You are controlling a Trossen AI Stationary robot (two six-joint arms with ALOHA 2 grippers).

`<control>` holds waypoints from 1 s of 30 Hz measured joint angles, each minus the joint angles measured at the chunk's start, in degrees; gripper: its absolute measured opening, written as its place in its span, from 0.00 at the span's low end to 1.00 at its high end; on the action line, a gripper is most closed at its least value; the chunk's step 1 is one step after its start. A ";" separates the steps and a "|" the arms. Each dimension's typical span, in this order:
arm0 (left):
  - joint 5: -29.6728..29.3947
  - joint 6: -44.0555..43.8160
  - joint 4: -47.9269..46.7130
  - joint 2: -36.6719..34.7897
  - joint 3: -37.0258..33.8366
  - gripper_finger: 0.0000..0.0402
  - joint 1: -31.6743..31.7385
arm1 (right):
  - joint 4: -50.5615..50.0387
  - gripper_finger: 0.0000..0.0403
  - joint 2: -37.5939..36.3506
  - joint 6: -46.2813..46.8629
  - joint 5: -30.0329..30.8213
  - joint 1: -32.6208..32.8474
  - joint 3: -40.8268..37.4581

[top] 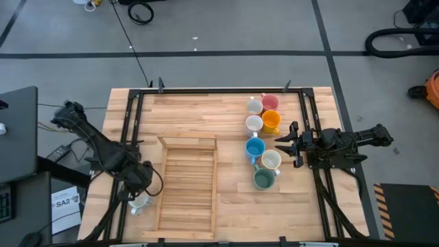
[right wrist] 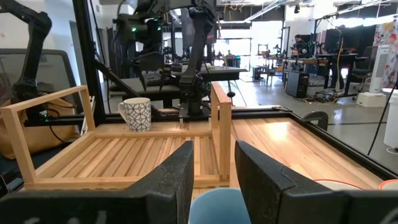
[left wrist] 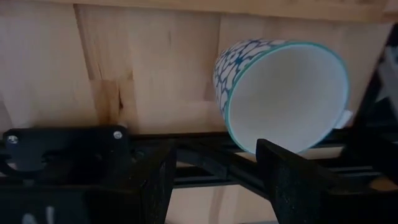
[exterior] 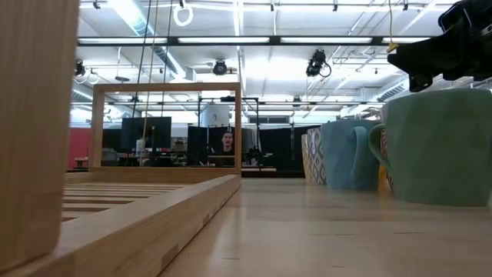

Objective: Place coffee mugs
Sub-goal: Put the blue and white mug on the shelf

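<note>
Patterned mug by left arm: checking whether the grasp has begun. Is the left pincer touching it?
Cannot tell. In the left wrist view, one finger of the left pincer overlaps the patterned mug at its rim; neither contact nor gap shows.

Legible text, one item: "SA2" is showing in dark letters on a white sheet (top: 65,204) lying off the table at about eight o'clock. Smaller print is remaining unreadable.

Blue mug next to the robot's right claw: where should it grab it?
Probably by the rim. The blue mug stands upright, mouth open to the top, so the right gripper, beside it with fingers apart, could come from above and pinch one wall.
</note>
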 joint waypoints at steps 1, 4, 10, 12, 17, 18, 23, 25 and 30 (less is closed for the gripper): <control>-0.18 -0.02 0.13 0.80 0.00 0.56 -0.37 | 0.00 0.31 -0.01 0.00 -0.02 -0.01 0.00; -0.26 -0.02 1.46 2.87 -0.02 0.56 -1.18 | 0.00 0.31 -0.01 0.00 -0.02 0.01 0.00; -2.05 -0.02 2.82 6.48 -0.04 0.56 -2.24 | 0.00 0.31 0.01 0.00 0.00 -0.01 0.00; -2.93 0.09 2.91 7.47 -0.07 0.56 -2.43 | 0.00 0.31 0.01 0.00 -0.01 -0.01 0.00; -3.18 0.86 2.98 9.66 -0.09 0.56 -2.43 | 0.00 0.31 0.01 0.00 0.00 0.01 0.00; -3.35 0.88 3.06 10.06 -0.09 0.56 -2.43 | 0.00 0.31 -0.01 0.00 -0.02 -0.01 0.00; -3.69 0.99 4.25 11.88 -0.11 0.56 -2.40 | 0.00 0.31 0.00 0.00 0.00 0.01 0.00; -3.69 1.25 4.98 12.72 -0.11 0.56 -2.40 | 0.00 0.31 0.00 0.00 0.00 -0.01 0.00; -3.69 5.03 6.68 14.82 -0.11 0.54 -2.40 | 0.00 0.31 0.00 0.00 -0.02 0.00 0.00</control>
